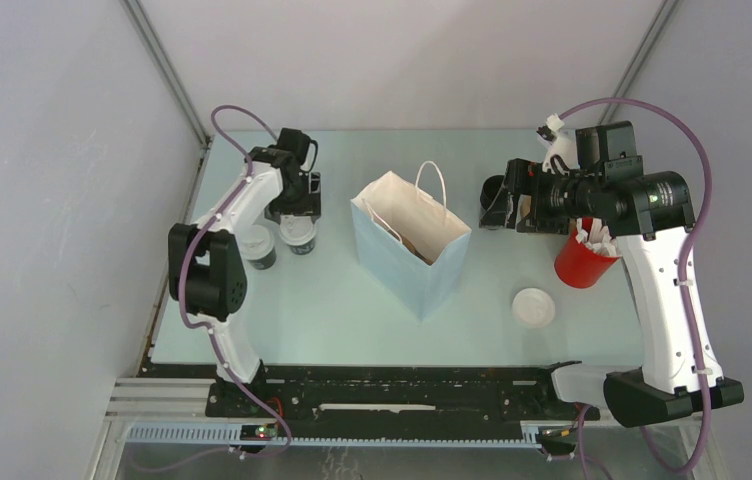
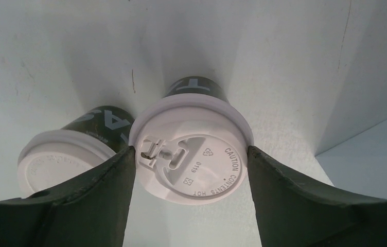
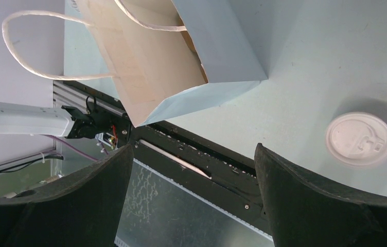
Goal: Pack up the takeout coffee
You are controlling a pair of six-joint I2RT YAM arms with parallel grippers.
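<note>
Two dark takeout coffee cups with white lids stand at the table's left. My left gripper straddles the right-hand cup, both fingers touching the lid's rim. The other cup stands just beside it, apart from the fingers. The light blue paper bag stands open in the middle of the table. My right gripper hovers open and empty to the right of the bag, above the table.
A red cup holding white packets stands at the right, under the right arm. A loose white lid lies on the table in front of it. One of the bag's rope handles sticks up on its far side, the other is on its near side.
</note>
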